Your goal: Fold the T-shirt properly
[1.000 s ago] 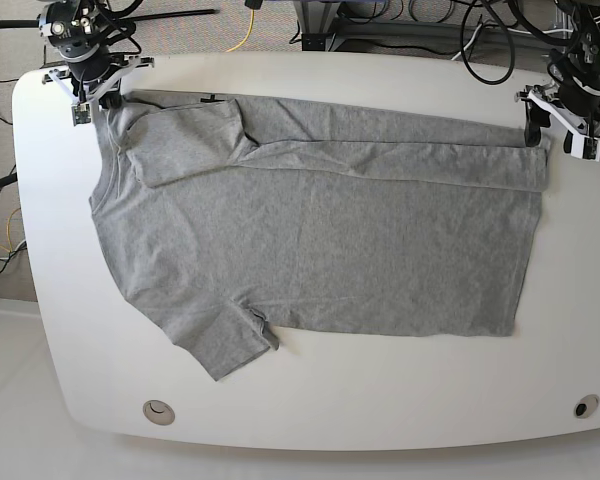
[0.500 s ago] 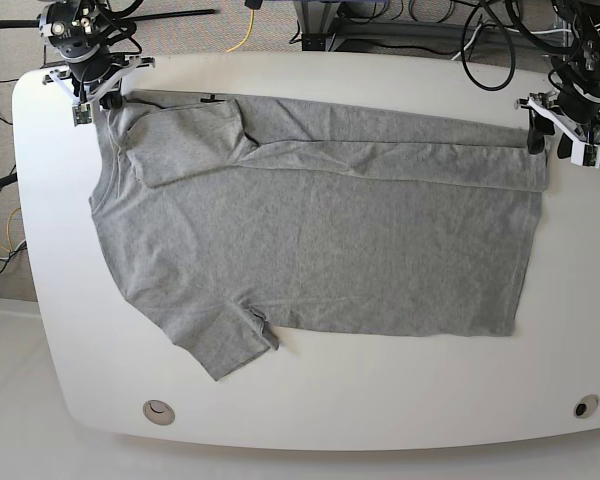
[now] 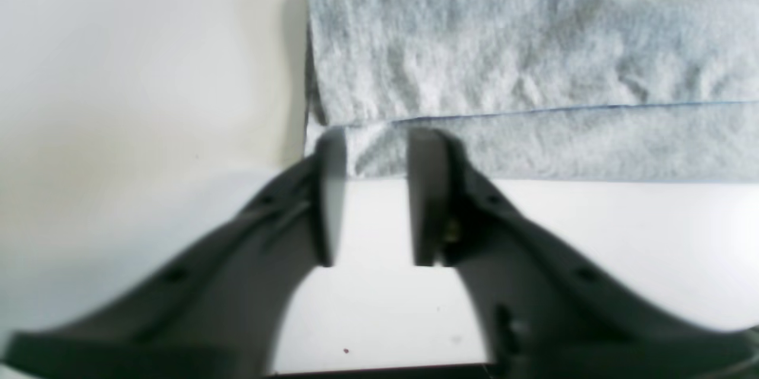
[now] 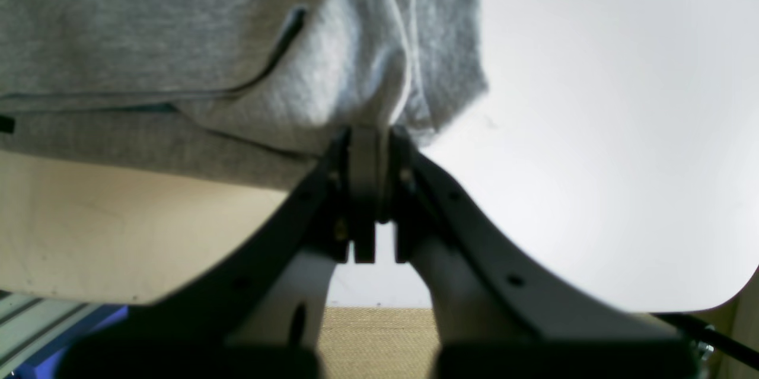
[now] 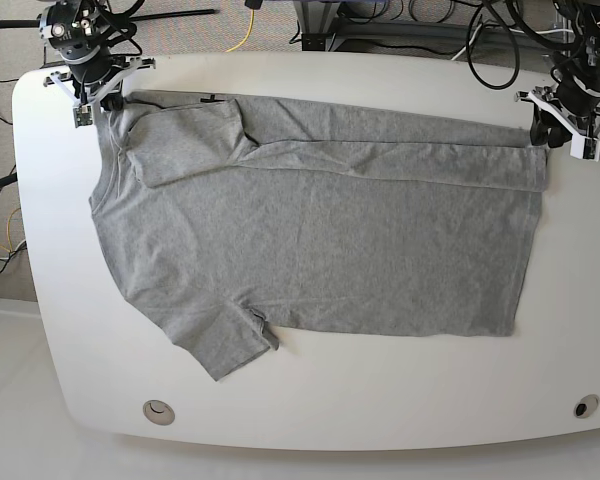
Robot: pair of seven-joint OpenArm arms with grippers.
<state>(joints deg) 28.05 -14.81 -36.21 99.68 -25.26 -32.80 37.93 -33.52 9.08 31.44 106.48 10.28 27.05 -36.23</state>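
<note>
The heather-grey T-shirt (image 5: 310,250) lies flat across the middle of the frame, collar end at the left, hem at the right. Its upper long edge is folded over into a band, with one sleeve tucked in; the other sleeve sticks out lower left.

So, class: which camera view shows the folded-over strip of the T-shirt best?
The base view: it shows the whole T-shirt with the folded-over strip running along its far edge. The left wrist view shows only that strip's hem corner, the right wrist view only bunched fabric at the right gripper.
</note>
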